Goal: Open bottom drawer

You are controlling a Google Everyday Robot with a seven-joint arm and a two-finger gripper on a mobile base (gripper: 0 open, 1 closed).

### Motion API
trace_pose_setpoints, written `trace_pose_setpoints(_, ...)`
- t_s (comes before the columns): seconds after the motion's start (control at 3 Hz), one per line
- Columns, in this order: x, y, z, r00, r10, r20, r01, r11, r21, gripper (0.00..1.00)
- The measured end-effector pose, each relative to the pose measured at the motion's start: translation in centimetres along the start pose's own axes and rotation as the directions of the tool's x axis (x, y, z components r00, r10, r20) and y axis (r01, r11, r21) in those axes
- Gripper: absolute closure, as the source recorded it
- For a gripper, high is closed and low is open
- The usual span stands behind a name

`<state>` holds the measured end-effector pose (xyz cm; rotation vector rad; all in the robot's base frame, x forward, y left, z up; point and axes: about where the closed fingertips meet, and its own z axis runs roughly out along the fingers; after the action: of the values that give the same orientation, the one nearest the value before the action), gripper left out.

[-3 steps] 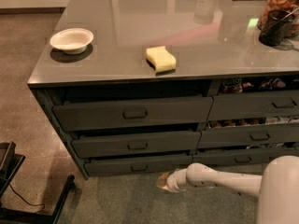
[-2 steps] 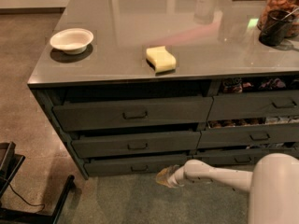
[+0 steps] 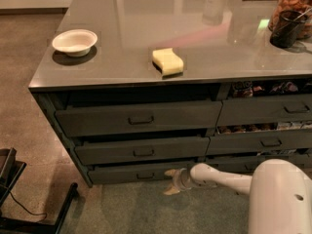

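Our gripper (image 3: 170, 182) hangs low near the floor (image 3: 126, 208), spread open and holding nothing, just beside the small pull (image 3: 145, 176) on the bottom drawer (image 3: 114, 173).

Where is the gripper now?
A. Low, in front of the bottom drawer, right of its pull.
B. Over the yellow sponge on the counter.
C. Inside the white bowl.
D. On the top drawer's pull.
A: the gripper sits near the floor before the bottom drawer, right of its pull, jaws apart and empty.
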<state>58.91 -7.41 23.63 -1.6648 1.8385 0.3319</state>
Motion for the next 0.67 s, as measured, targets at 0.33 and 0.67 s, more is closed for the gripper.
trace_pose_setpoints(0.33,0.73,-0.74,0.84,1.0,0.005,0.007,-0.005,0.9999,0.012,0.0)
trace_pose_setpoints(0.67,1.11,-1.29,1.61,0.999,0.014,0.029,-0.014,0.9996,0.025,0.0)
